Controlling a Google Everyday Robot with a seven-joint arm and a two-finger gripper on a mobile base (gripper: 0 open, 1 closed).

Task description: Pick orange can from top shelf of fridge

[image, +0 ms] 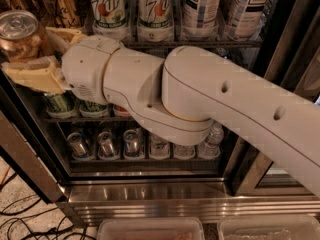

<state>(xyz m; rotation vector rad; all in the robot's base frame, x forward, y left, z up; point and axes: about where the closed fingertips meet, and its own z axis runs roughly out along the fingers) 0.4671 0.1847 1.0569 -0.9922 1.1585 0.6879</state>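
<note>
The tan two-finger gripper (44, 54), at the upper left, is clamped on the shiny copper-orange can (19, 34). Its lower finger (32, 75) hides the bottom of the can, and the left edge cuts the can's side. The thick white arm (200, 99) covers much of the thin wire top shelf (200, 43) and partly the green cans (60, 105). The top edge cuts the tall bottles (107, 9).

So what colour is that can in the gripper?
The can is shiny copper-orange, silver lid, in the gripper at upper left; camera view.

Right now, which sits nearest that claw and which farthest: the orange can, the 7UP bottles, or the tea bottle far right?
1. orange can, in the gripper, far left.
2. 7UP bottles, upper middle.
3. tea bottle, upper right.
</note>
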